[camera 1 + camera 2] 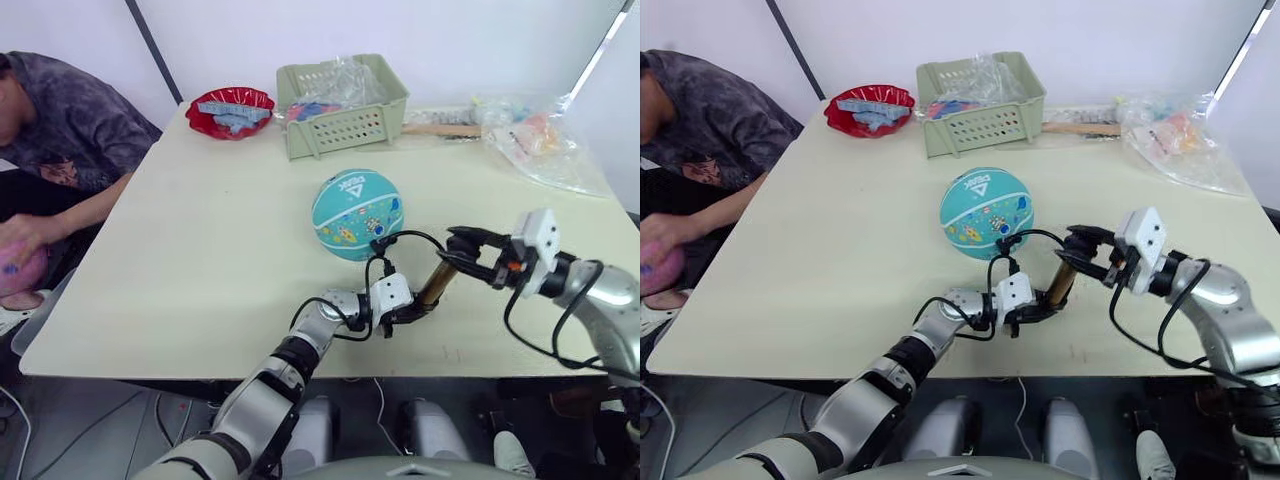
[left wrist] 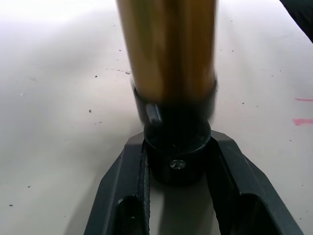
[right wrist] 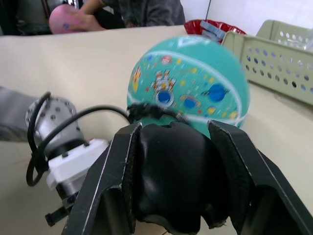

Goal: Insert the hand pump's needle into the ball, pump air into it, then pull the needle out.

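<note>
Pump work: I'm clamping my left gripper [image 2: 178, 166] on the hand pump's [image 1: 436, 283] rigid, slippery base cap, my right gripper [image 3: 173, 161] squeezing its T-handle [image 3: 171, 181].

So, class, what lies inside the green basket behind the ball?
Inside the green basket, behind the ball, crumpled clear plastic covers some red and blue items. What those are stays hidden under the plastic and behind the basket wall.
</note>
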{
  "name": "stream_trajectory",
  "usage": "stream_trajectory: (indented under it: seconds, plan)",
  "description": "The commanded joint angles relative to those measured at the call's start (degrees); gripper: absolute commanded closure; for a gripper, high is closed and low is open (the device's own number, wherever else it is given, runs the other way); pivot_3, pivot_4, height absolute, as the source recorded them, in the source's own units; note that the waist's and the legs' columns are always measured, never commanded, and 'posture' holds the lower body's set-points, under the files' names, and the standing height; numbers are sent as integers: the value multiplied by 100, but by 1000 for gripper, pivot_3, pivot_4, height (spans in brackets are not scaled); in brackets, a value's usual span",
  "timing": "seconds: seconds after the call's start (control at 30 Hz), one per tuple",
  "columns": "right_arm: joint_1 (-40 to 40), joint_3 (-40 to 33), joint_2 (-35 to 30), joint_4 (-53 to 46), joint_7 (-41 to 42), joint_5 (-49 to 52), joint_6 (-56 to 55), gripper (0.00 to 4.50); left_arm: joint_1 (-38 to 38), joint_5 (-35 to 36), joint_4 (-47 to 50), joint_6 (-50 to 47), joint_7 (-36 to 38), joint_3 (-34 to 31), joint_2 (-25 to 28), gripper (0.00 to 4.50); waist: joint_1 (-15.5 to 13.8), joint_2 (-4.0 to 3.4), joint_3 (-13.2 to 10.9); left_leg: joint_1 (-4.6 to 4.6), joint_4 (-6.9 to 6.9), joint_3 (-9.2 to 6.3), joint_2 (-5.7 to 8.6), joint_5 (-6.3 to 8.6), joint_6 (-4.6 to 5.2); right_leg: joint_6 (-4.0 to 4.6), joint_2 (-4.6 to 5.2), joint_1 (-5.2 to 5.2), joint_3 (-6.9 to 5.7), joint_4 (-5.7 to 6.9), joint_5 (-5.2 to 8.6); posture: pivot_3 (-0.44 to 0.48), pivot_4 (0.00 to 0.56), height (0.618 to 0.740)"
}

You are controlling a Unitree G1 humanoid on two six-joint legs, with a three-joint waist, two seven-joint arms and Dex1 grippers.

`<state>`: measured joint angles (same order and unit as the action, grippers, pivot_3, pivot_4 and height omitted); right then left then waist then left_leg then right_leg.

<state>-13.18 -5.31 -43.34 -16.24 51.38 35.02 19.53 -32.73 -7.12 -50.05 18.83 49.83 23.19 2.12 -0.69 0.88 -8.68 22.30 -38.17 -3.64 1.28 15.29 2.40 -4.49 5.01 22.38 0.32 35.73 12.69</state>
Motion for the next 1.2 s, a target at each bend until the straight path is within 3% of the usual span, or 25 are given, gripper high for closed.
stream_trajectory:
  seconds: [0.03, 0.33, 0.63, 0.97, 1.2]
  plan:
    - [-599, -1009, -407, -225, -112, 682, 436, 2769, 256, -338, -477, -209, 54, 208, 189, 3342, -8, -2, -1, 25, -1, -4, 0, 0, 0, 0, -2, 23, -3, 0, -1, 0, 150, 740]
    - [-1368, -1621, -1013, -172, -154, 1412, 1201, 2769, 244, -340, -485, -208, 57, 215, 154, 3342, -6, -14, -22, 45, -14, -2, 7, -1, 0, -1, 9, 33, -4, -3, -3, 0, 150, 740]
    - [-1457, -1587, -1028, -257, -167, 1383, 1301, 2769, 276, -337, -441, -226, 63, 207, 185, 3342, -6, -13, -22, 47, -14, -3, 7, -1, 0, -2, 8, 33, -6, -3, -3, 0, 150, 740]
    - [-203, -307, -239, -607, -12, 287, 478, 2769, 291, -354, -433, -204, 78, 225, 215, 3342, 17, 39, 22, 30, -13, -6, -3, -1, 0, -2, -6, 22, -9, -1, -3, 0, 150, 740]
    - [425, 480, 436, 106, 72, -566, -339, 2769, 296, -364, -413, -195, 70, 235, 182, 3342, 36, 42, 49, 18, -8, -6, -8, -1, 0, 0, -11, 18, -8, 2, -2, 0, 150, 740]
